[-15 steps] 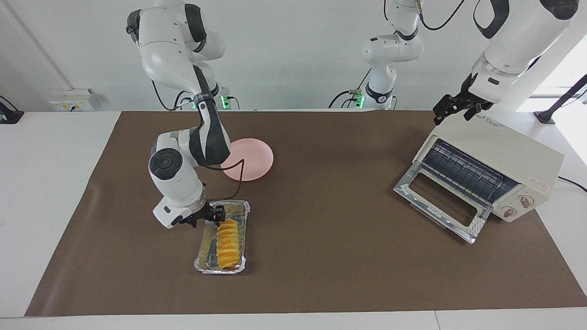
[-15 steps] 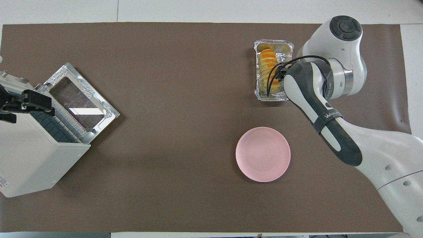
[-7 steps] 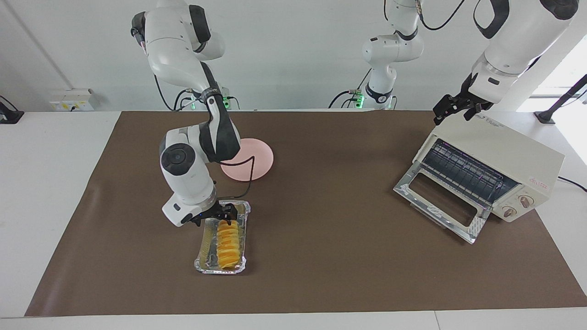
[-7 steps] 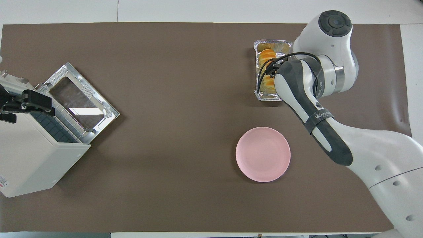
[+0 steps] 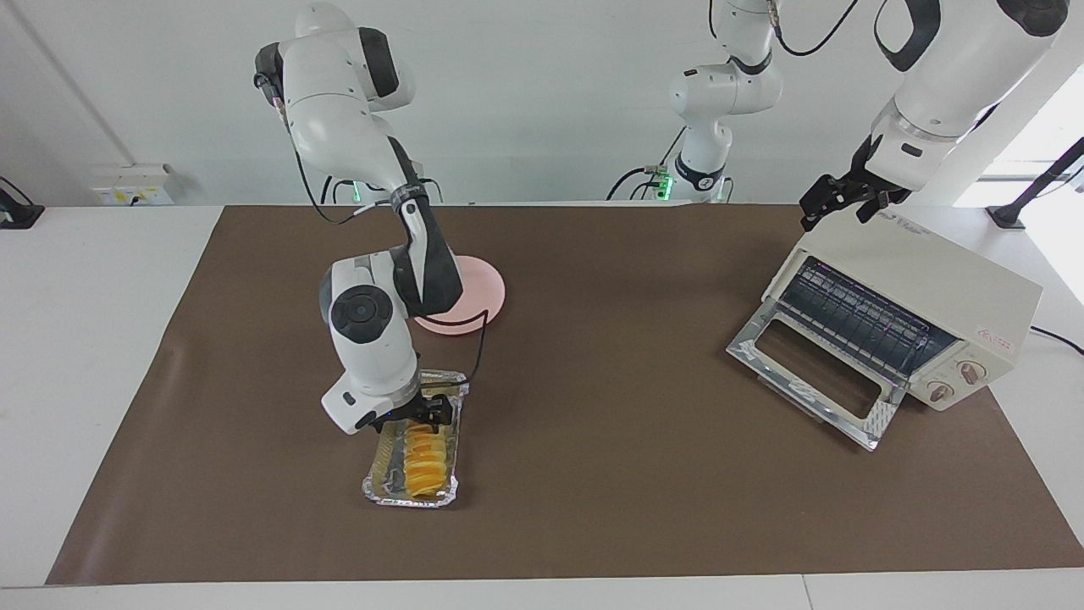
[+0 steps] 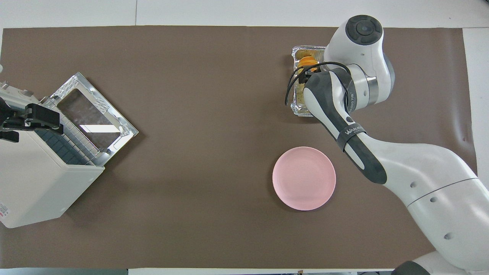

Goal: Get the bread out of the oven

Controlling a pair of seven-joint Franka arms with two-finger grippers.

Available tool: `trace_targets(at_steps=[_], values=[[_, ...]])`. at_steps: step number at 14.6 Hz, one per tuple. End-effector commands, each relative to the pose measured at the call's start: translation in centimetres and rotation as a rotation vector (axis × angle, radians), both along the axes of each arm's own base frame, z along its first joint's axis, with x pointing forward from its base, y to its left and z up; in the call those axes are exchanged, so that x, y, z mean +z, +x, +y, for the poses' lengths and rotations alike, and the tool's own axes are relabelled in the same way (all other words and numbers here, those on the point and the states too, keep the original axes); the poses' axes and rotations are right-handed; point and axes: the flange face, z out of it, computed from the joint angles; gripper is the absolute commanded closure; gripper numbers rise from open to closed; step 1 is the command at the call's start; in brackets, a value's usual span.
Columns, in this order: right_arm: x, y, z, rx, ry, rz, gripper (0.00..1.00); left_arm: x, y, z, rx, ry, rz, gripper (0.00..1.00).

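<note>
Since a second ago my right gripper point(image 5: 421, 413) has moved mostly across the tray point(image 5: 378, 483), toward the oven side, to over the bread's robot-side end, lower left of centre in the facing view; the arm's elbow has swung toward mid-frame. The tray with the bread has shifted slightly the same way; nothing else has moved. My left gripper point(image 5: 840, 202) waits at the oven's point(image 5: 948, 280) top corner, upper right of that view, jaws apart and holding nothing.

I read the right jaws as spread wide, low over the loaf's robot-side end; I cannot tell whether they straddle it or already touch it. In the overhead view the arm hides most of the loaf, and only its orange end point(image 6: 308, 61) shows at the upper right of the frame.

So the bread is already out of the oven, lying in the foil tray on the table point(image 5: 593, 474), well apart from the oven, whose door hangs open on a bare rack. A pink plate point(image 5: 484, 292) sits above the tray in the facing view, partly hidden by my arm.

My judgement on handling: the loaf looks light and soft, its crosswise ridges likely to compress or part under a hard pinch. I would take it across its short width, near mid-length, jaws set in line with the ridges, and close gently. The foil looks thin and light, and may lift with the loaf if a fingertip catches its rim
</note>
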Motion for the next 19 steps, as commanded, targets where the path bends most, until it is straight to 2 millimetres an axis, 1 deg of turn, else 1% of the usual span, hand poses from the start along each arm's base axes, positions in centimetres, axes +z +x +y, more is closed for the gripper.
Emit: trace_targets(at_steps=[1, 2, 3, 4, 5, 6, 7, 8, 10, 11, 12, 14, 16, 17, 19], values=[[0.9, 1.0, 0.8, -0.004, -0.023, 0.001, 0.0, 0.3, -0.5, 0.3, -0.001, -0.007, 0.002, 0.0], [1.1, 0.9, -0.3, -0.02, -0.023, 0.026, 0.0, 0.3, -0.5, 0.3, -0.001, -0.007, 0.002, 0.0], [1.5, 1.0, -0.9, -0.017, -0.022, 0.027, 0.0, 0.3, -0.5, 0.3, -0.001, -0.007, 0.002, 0.0], [2.1, 0.9, -1.4, -0.004, -0.024, 0.031, 0.0, 0.4, -0.5, 0.3, -0.001, -0.007, 0.001, 0.0], [3.2, 0.8, -1.7, 0.023, -0.02, 0.029, 0.0, 0.3, -0.5, 0.3, -0.001, -0.007, 0.002, 0.0], [3.8, 0.6, -1.3, 0.041, -0.014, 0.028, 0.0, 0.3, -0.5, 0.3, -0.001, -0.007, 0.002, 0.0], [4.0, 0.6, -1.3, 0.039, -0.014, 0.025, 0.0, 0.4, -0.5, 0.3, -0.001, -0.007, 0.001, 0.0], [4.0, 0.5, -0.5, 0.048, -0.011, 0.016, 0.0, 0.3, -0.5, 0.3, -0.001, -0.007, 0.002, 0.0], [3.2, 0.4, 0.6, 0.04, -0.021, 0.012, 0.0, 0.4, -0.5, 0.3, -0.001, -0.007, 0.001, 0.0], [2.7, 0.7, 0.2, 0.037, -0.025, 0.01, 0.0, 0.3, -0.5, 0.3, -0.001, -0.007, 0.002, 0.0], [2.2, 0.7, 0.4, 0.037, -0.025, 0.011, 0.0, 0.3, -0.5, 0.3, -0.001, -0.007, 0.002, 0.0], [1.4, 0.5, 1.7, 0.009, -0.031, 0.016, 0.0, 0.3, -0.5, 0.3, -0.001, -0.007, 0.002, 0.0], [0.4, 0.8, 1.4, -0.006, -0.044, 0.018, 0.0, 0.4, -0.5, 0.3, -0.001, -0.007, 0.001, 0.0], [0.2, 1.1, 1.5, -0.006, -0.037, -0.007, 0.0, 0.3, -0.5, 0.3, -0.001, -0.007, 0.002, 0.0], [-0.7, 1.0, 2.8, -0.001, -0.052, -0.023, 0.0, 0.3, -0.5, 0.3, -0.001, -0.007, 0.002, 0.0]])
